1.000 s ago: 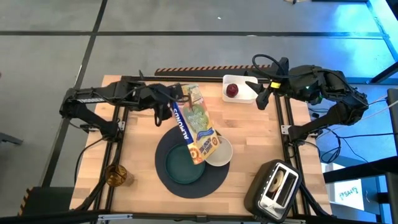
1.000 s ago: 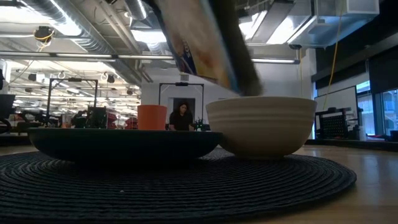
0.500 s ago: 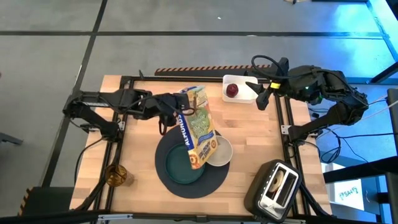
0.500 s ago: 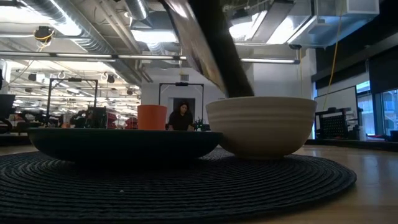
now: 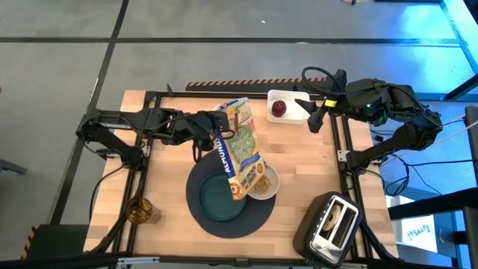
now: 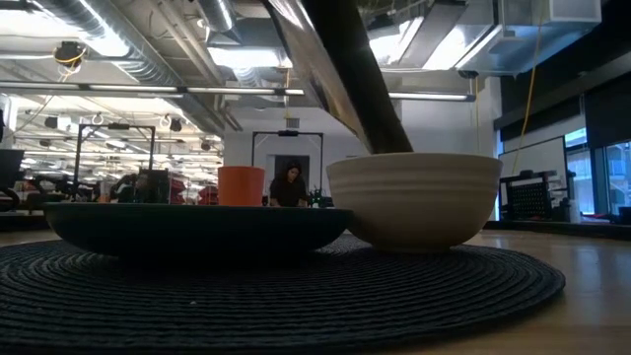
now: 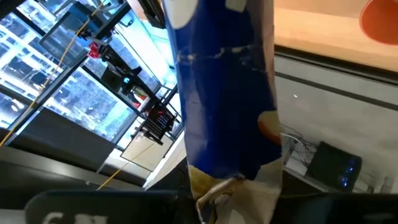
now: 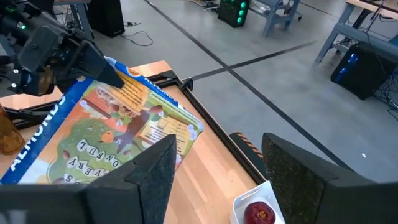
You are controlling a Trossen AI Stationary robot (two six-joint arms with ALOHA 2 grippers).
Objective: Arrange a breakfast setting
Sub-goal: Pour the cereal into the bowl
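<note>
A cereal box (image 5: 239, 153) with a blue side hangs slanted above the round dark placemat (image 5: 200, 217). Its lower end (image 6: 380, 123) dips to the rim of the white bowl (image 5: 269, 187), which stands beside the teal plate (image 5: 218, 200) on the mat. My left gripper (image 5: 211, 133) is shut on the box's raised end. My right gripper (image 5: 312, 118) hovers open at the back right, above the white container (image 5: 293, 112) holding the red apple (image 5: 278, 108). An orange cup (image 5: 140, 211) stands near the front left. The spoon is out of view. My left gripper holds the cereal box near its raised end, at the narrow blue side (image 8: 115, 78), coming level from the table's left. A finger shows against the box's printed face. The box is lifted clear and slants down toward the bowl, its printed face (image 5: 243, 149) upward.
A black-and-silver toaster (image 5: 328, 226) stands at the front right corner with something pale in its slot. Bare wood lies between the mat and the far edge and to the mat's left. A person shows far off in the room (image 6: 288, 185).
My left gripper has rolled the box almost in place, so the printed face has turned further upward. The box's lower end has stayed over the bowl's rim beside the plate. The bowl's inside looks browner than before.
</note>
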